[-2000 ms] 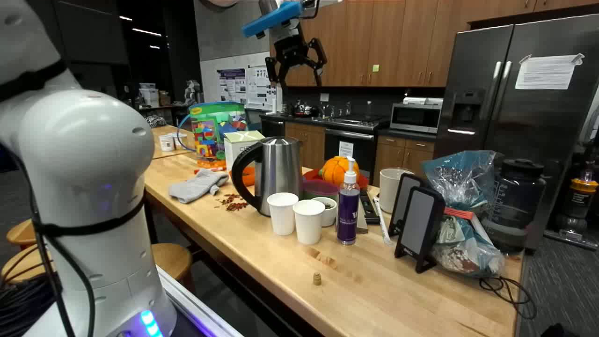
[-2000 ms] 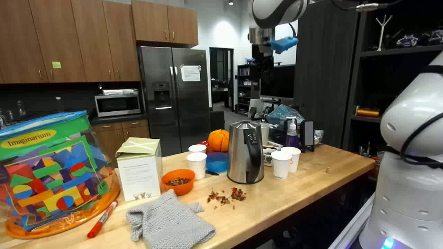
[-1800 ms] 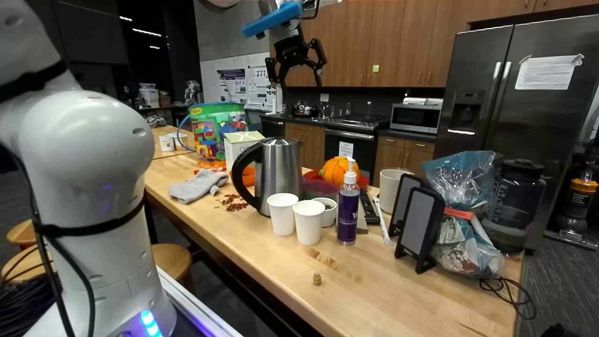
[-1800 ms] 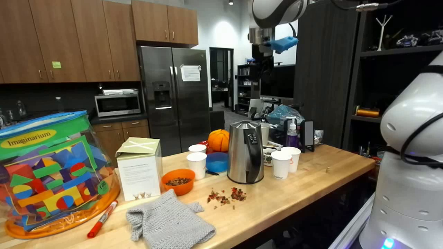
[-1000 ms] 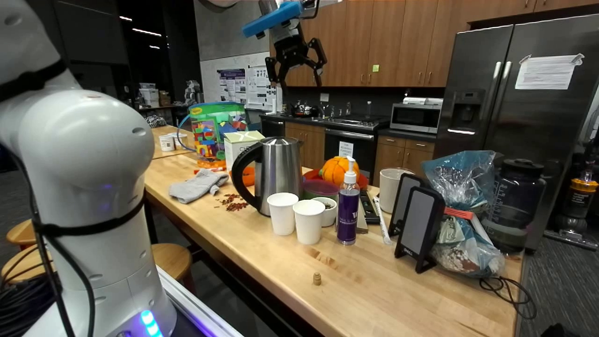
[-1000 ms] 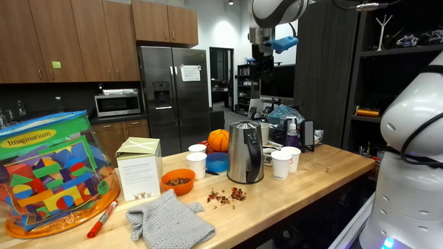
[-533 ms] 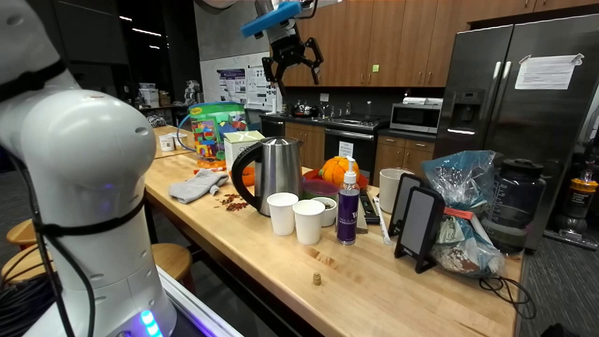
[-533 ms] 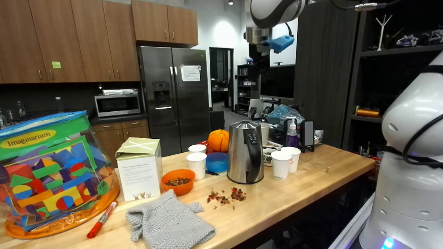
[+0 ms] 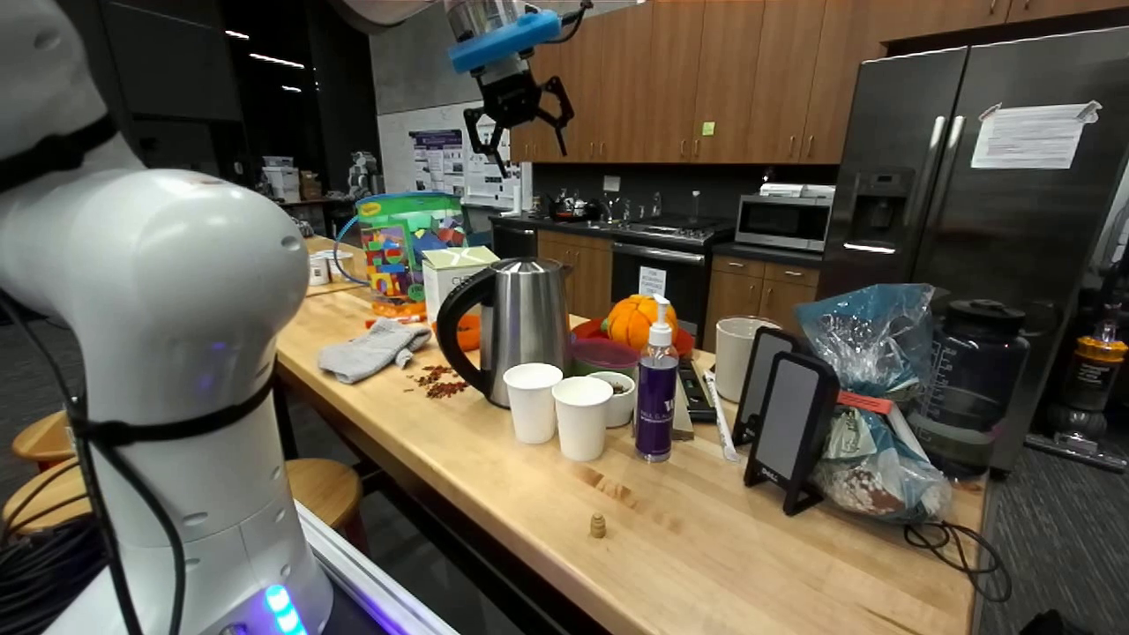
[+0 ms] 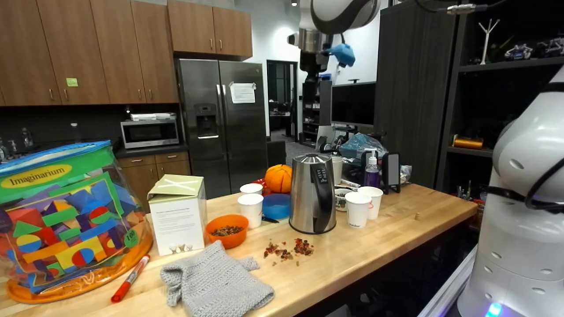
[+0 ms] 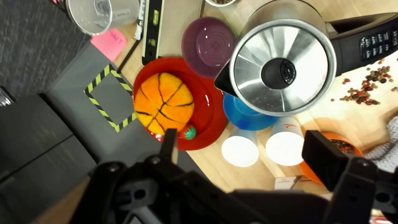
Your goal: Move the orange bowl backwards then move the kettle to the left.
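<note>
Your pincer (image 9: 534,161) is spread wide, grasping nothing. The orange bowl (image 10: 231,241) and kettle (image 9: 534,313) both stand well below it. Likely step: reach the bowl. Centre over it before descending, skirting the kettle; shift gently.

In an exterior view, the kettle (image 9: 534,326) and its dark handle (image 9: 448,331) conceal part of the orange bowl (image 9: 470,332). In the wrist view, the handle runs off at the right edge. There the gripper (image 11: 242,137) is blurred and cut off at the lower edge; one finger (image 11: 325,158) covers part of the same bowl. In an exterior view, the left edge crops the block bag (image 10: 66,229); fine print on the white box (image 10: 176,224) cannot be read from here.
</note>
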`<state>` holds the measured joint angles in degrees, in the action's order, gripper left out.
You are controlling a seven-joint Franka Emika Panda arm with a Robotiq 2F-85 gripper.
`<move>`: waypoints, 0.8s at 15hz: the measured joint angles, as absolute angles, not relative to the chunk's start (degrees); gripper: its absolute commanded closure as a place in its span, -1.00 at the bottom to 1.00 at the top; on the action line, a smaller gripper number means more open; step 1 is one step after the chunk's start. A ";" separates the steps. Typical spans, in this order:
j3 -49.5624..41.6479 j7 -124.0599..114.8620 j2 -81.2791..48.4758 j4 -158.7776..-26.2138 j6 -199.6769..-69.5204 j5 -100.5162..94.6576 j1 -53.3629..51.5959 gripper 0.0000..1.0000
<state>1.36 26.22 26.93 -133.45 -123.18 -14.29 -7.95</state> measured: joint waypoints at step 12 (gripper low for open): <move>-1.06 56.76 24.83 -136.19 -123.11 0.20 -16.47 -1.00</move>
<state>-1.06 56.76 24.83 -136.19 -123.11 0.20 -16.47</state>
